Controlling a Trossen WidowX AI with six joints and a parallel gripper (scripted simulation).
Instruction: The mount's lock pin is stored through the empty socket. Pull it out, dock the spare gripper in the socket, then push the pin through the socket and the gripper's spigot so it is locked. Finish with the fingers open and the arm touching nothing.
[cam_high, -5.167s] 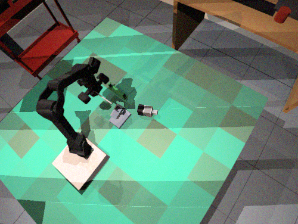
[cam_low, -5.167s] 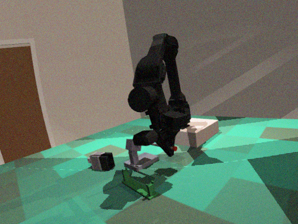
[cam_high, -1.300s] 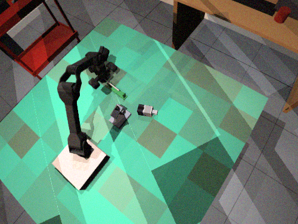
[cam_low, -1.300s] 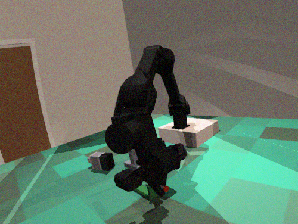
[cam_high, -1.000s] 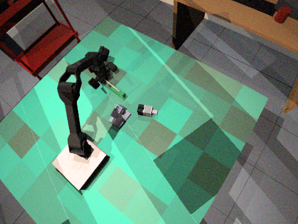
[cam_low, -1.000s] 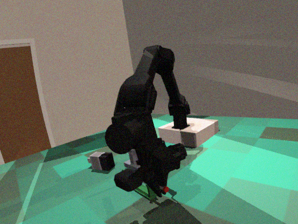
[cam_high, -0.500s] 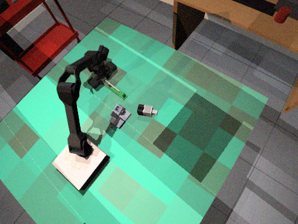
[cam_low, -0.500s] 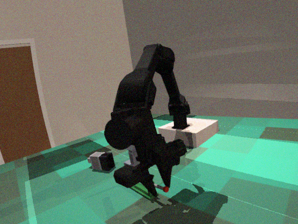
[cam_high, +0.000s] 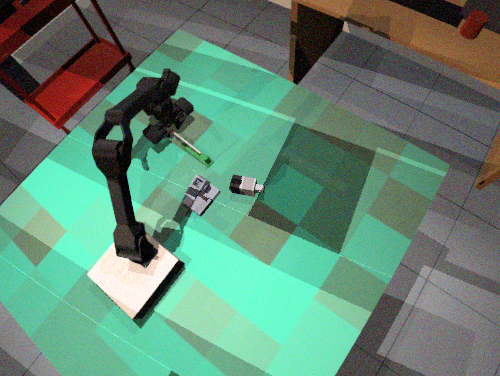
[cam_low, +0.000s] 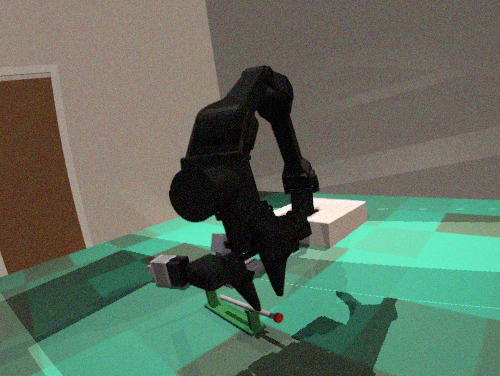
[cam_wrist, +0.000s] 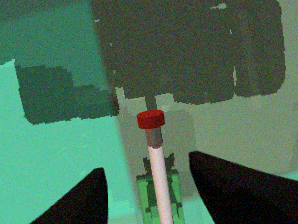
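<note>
The lock pin, a pale rod (cam_high: 187, 142) (cam_low: 237, 303) (cam_wrist: 158, 170) with a red head, lies along the green rack (cam_high: 207, 161) (cam_low: 212, 300) (cam_wrist: 144, 192), its head overhanging one end. My gripper (cam_low: 269, 302) (cam_wrist: 147, 168) is open above the pin's head end, one finger on each side, holding nothing. The grey mount (cam_high: 201, 202) (cam_low: 218, 243) stands nearer the arm's base; no pin shows in its socket, and the arm partly hides it in the exterior view. The spare gripper (cam_high: 246, 185) (cam_low: 162, 270), white and black with a small spigot, lies beyond the mount.
The arm's pale base block (cam_high: 132, 285) (cam_low: 340, 212) stands on the green patchwork table. A red shelf cart (cam_high: 80, 82) and a wooden desk (cam_high: 425, 45) stand beyond the table's edges. The arm casts dark shadows near the rack.
</note>
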